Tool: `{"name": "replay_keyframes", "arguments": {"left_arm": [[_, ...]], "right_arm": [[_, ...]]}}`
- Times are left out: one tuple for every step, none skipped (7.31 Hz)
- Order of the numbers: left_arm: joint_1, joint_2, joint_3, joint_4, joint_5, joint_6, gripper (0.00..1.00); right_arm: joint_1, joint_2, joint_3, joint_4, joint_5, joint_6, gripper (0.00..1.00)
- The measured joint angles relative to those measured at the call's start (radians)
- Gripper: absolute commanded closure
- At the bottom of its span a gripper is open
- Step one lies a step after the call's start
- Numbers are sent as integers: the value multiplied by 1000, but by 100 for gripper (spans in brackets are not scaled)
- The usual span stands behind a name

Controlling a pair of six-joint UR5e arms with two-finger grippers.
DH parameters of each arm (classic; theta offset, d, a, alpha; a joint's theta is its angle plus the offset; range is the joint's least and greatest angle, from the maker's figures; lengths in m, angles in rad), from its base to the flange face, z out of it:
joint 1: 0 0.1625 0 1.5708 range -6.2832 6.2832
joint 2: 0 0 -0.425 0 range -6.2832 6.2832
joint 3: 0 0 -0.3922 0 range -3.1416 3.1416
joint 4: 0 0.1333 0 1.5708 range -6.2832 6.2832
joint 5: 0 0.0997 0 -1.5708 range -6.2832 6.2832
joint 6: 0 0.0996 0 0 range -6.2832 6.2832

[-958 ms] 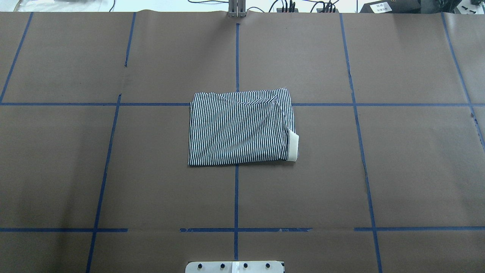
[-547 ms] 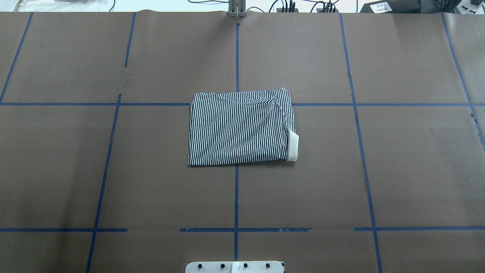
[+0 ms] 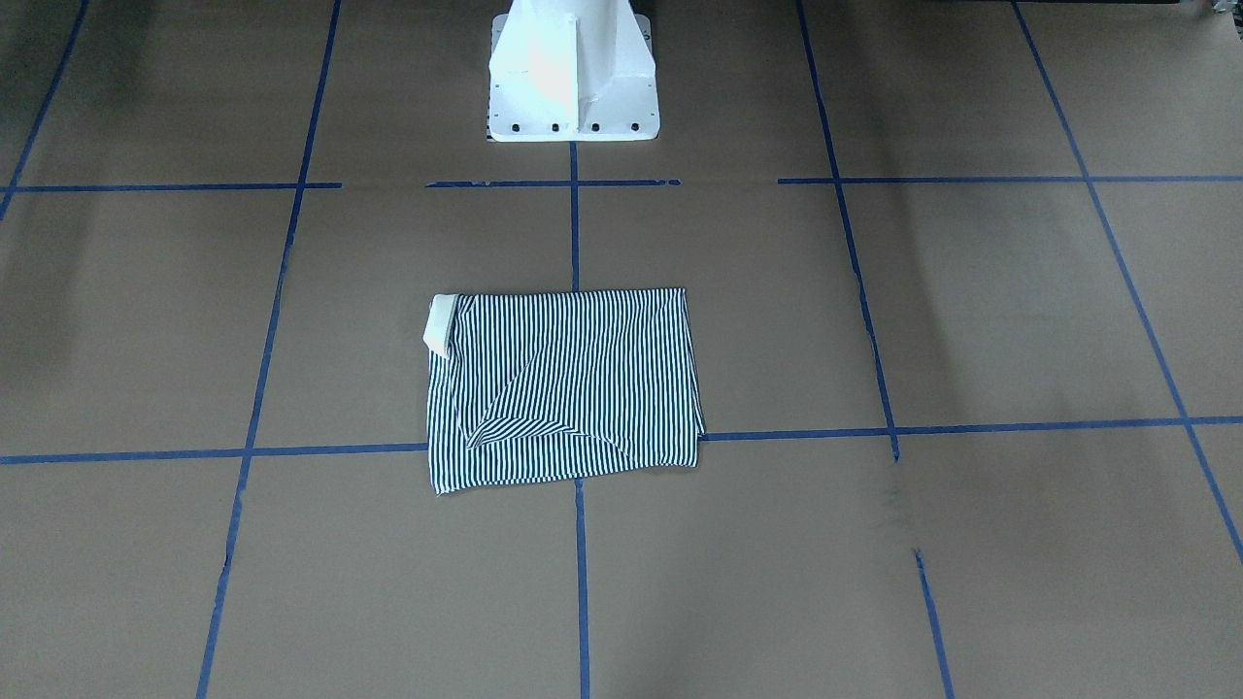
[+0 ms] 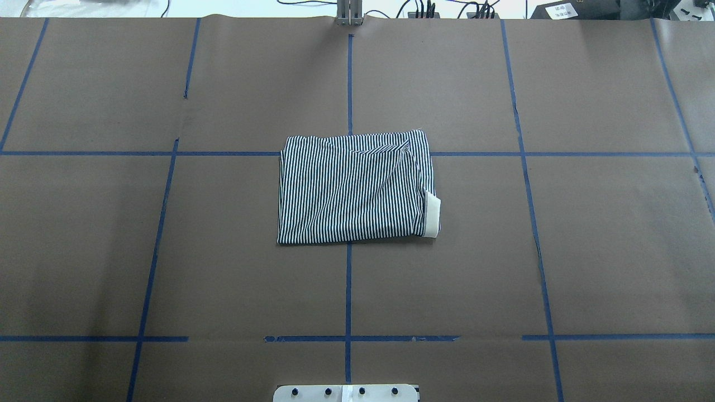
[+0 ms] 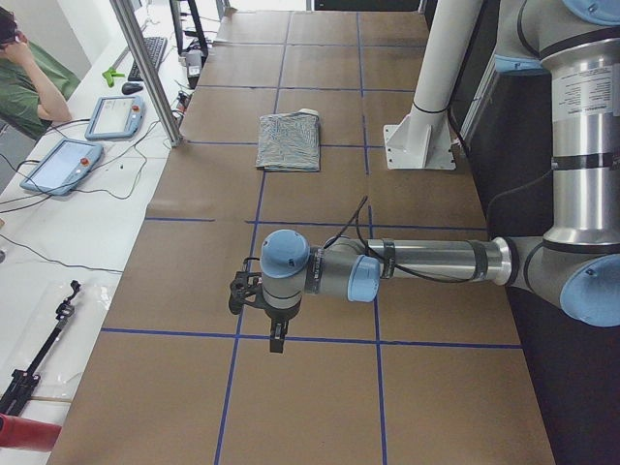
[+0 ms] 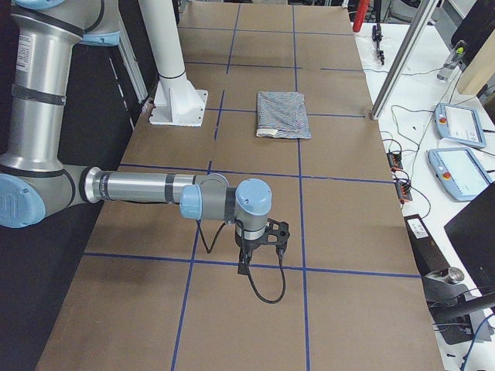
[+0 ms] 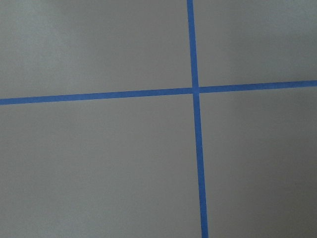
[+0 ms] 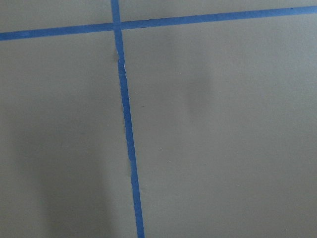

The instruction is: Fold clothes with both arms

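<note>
**Lying folded at table centre: shirt, with both arms parked well apart from it**

Shirt (image 4: 354, 188): folded into a rough rectangle, flat on the brown-papered table (image 4: 586, 251). It straddles a crossing of the blue tape lines (image 4: 348, 290). A cream collar (image 4: 432, 215) shows at its near corner on the robot's right. One diagonal fold crosses the upper layer.

Surroundings: the white pedestal (image 3: 571, 73) stands near the shirt on the robot's side, apart from it. Along the operators' edge lie two pendants (image 5: 60, 165), a keyboard (image 5: 152, 53) and loose cables. A metal post (image 5: 145, 68) rises at that edge, level with the shirt. A person (image 5: 24, 82) sits beyond, cut off by the frame.

Arms: the left arm (image 5: 426, 262) reaches out low over the table's left end. The right arm (image 6: 139, 187) does likewise over the right end. Each is well away from the shirt.

Hard to make out: the left gripper (image 5: 275, 341) and right gripper (image 6: 244, 267) appear only in the side views, small and dark, pointing down. I cannot tell how far either is open. Each hangs over bare paper, away from the shirt. The wrist cameras show brown paper and tape crossings. The shirt's placket and logo are hidden inside the folds.
</note>
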Motion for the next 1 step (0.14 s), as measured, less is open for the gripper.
{"name": "replay_keyframes", "arguments": {"left_arm": [[0, 0, 1, -1, -1, 0, 0]], "right_arm": [[0, 0, 0, 1, 0, 0, 0]]}}
